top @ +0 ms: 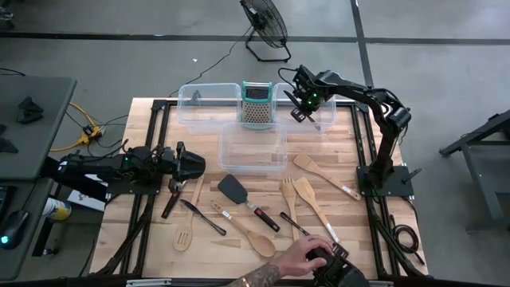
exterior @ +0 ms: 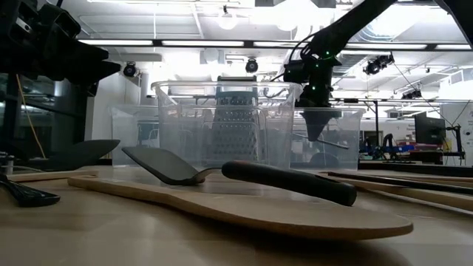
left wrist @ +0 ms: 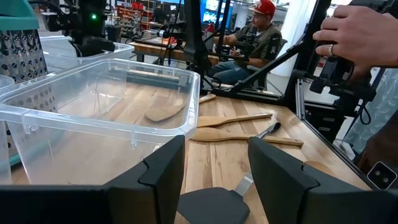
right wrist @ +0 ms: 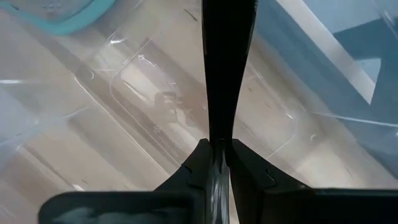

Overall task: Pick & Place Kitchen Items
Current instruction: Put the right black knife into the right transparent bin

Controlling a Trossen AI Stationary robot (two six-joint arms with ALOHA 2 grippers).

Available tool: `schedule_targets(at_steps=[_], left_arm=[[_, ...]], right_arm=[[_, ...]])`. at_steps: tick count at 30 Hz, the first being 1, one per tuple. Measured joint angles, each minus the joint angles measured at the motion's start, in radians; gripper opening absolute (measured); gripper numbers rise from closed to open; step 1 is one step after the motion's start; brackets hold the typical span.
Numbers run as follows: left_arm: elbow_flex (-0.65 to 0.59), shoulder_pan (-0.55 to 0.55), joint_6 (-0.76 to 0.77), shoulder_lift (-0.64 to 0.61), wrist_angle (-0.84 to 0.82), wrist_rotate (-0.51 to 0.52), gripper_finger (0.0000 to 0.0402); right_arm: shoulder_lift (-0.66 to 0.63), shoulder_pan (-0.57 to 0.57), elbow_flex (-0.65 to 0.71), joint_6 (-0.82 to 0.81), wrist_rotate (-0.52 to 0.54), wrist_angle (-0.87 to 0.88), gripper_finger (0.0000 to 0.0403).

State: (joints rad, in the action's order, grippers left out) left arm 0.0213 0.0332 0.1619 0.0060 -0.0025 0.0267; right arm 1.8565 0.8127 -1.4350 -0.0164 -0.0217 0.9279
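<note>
While upright, grater (top: 256,105) between bins (top: 209,104) (clear).

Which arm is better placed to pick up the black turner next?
Left: its open gripper faces the turner, while the right gripper is at the far bin, shut on a black tool.

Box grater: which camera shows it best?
High view: the box grater is unobstructed, with its teal top, standing among the clear bins. The low view shows it only through bin walls, the left wrist view catches just an edge, and the right wrist view shows no clear grater.
</note>
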Motion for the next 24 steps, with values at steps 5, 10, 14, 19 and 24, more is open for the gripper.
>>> schedule_targets(at_steps=[5, 10, 14, 19, 24], left_arm=[[0.0, 0.0, 0.0, 0.0, 0.0, 0.0, 0.0175], [0.0, 0.0, 0.0, 0.0, 0.0, 0.0, 0.0175], [0.0, 0.0, 0.0, 0.0, 0.0, 0.0, 0.0175], [0.0, 0.0, 0.0, 0.0, 0.0, 0.0, 0.0175], [0.0, 0.0, 0.0, 0.0, 0.0, 0.0, 0.0175]], right_arm=[[0.0, -0.001, 0.0, 0.069, -0.001, 0.001, 0.0033], [0.0, -0.003, 0.0, 0.124, -0.005, 0.002, 0.0033], [0.0, -0.003, 0.0, 0.134, -0.007, 0.003, 0.0033], [0.0, -0.003, 0.0, 0.119, -0.007, 0.002, 0.0039], [0.0, -0.003, 0.0, 0.117, -0.007, 0.002, 0.0045]])
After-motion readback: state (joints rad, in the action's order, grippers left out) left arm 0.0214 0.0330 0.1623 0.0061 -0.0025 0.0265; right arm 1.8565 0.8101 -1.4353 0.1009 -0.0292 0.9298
